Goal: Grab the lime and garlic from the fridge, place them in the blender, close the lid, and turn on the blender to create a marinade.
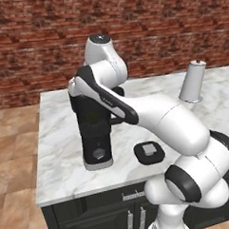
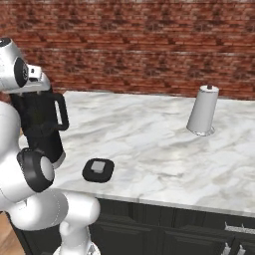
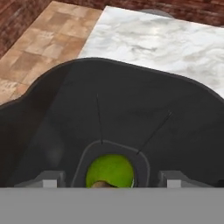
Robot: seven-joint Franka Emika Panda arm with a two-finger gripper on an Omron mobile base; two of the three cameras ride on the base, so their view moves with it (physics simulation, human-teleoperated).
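The black blender (image 1: 96,136) (image 2: 42,129) stands near the counter's left end with its jug uncovered. My hand hangs right over the jug mouth, looking straight down into it. In the hand view the lime (image 3: 109,168) lies at the bottom of the jug (image 3: 109,109). A small tan bit (image 3: 102,184) shows at the lime's lower edge; I cannot tell whether it is the garlic. My gripper (image 3: 111,180) is open, its tips spread wide to either side with nothing between them. The black lid (image 1: 149,152) (image 2: 98,170) with its grey cap lies flat on the counter beside the blender. The fridge is out of view.
A pale grey tapered roll on a stand (image 1: 193,81) (image 2: 203,110) stands at the back right of the marble counter (image 1: 60,138) (image 2: 149,144). A brick wall runs behind the counter. Dark cabinets with silver handles sit below its front edge.
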